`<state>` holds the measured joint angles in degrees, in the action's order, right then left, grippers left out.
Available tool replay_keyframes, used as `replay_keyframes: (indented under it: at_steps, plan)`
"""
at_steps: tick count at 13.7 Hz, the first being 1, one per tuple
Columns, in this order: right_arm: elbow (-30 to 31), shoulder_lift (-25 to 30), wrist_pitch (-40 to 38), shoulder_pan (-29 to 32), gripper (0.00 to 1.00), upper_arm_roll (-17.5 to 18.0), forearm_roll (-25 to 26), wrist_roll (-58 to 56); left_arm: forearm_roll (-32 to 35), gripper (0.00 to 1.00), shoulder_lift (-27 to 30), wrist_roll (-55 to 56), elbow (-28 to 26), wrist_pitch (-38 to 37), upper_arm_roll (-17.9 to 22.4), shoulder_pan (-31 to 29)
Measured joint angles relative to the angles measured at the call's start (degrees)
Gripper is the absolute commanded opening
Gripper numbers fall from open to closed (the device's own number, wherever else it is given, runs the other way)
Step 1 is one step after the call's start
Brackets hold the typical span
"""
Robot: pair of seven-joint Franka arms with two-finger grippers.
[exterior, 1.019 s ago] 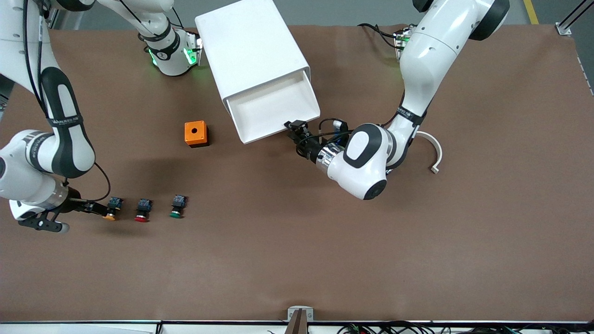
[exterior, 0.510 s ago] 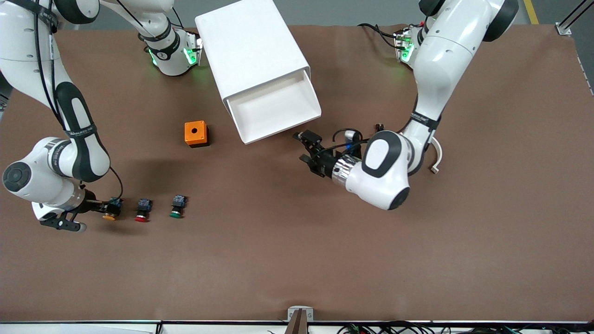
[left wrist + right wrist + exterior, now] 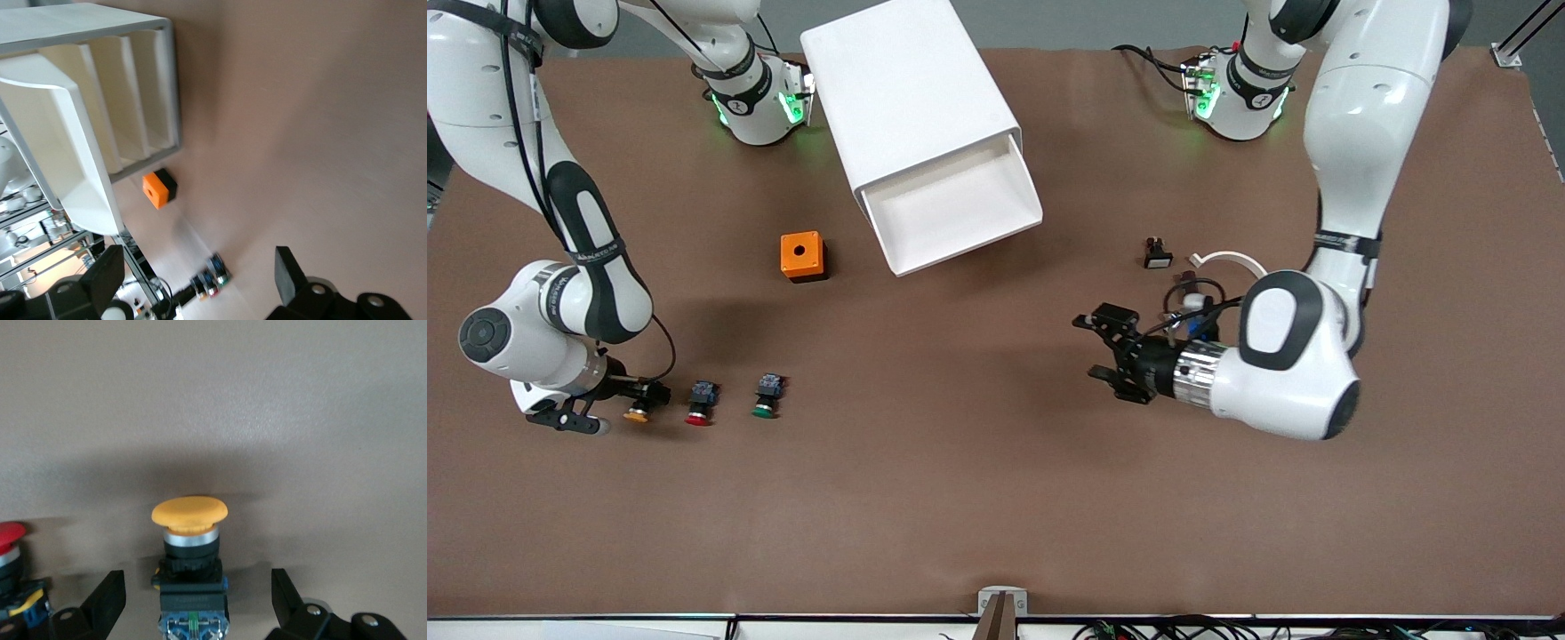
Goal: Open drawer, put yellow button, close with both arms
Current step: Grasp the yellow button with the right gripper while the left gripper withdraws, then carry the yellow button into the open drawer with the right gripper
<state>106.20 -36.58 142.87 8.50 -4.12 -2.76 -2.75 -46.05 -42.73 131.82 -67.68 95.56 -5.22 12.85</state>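
Observation:
The drawer (image 3: 960, 213) stands pulled out of the top of the white cabinet (image 3: 907, 98); its tray is empty. It also shows in the left wrist view (image 3: 67, 133). The yellow button (image 3: 637, 414) lies on the table at the right arm's end, first in a row of three. My right gripper (image 3: 651, 392) is open down at the table, with the button's dark body (image 3: 192, 587) between its fingers (image 3: 107, 603), untouched; the yellow cap (image 3: 189, 511) points away from the gripper. My left gripper (image 3: 1096, 347) is open and empty over bare table, away from the drawer.
A red button (image 3: 699, 404) and a green button (image 3: 766, 397) lie beside the yellow one. An orange box (image 3: 803, 256) sits near the drawer's corner. A small black part (image 3: 1158, 255) and a white curved piece (image 3: 1227, 260) lie by the left arm.
My left gripper has drawn back from the drawer's front corner toward the left arm's end. My right gripper has come down around the yellow button's body. The drawer stays open.

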Motion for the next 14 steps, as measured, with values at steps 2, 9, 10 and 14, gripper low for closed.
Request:
replay_keyframes:
  at_steps: [2, 9, 10, 14]
  plan:
    - [-0.01, 0.00, -1.15, 0.00, 0.48, 0.00, 0.00, 0.00, 1.31, 0.99, 2.38, -3.42, 0.58, -0.02, 3.50, -0.20]
    - [-4.44, 1.07, -12.51, -0.05, 0.00, 0.40, -0.28, 0.04, 18.30, 0.99, 6.89, -19.58, 0.52, -0.55, 5.37, 0.48]
    - [-5.44, 2.09, -15.46, -0.20, 0.00, 0.52, -0.37, 0.33, 21.07, 0.99, 6.89, -22.03, 0.43, -1.56, 5.33, 0.68]
    - [-7.19, 11.80, -30.69, -4.59, 0.00, 1.18, -1.35, 13.14, 27.55, 0.99, 8.18, -37.17, 0.46, -3.25, 4.85, 1.27]
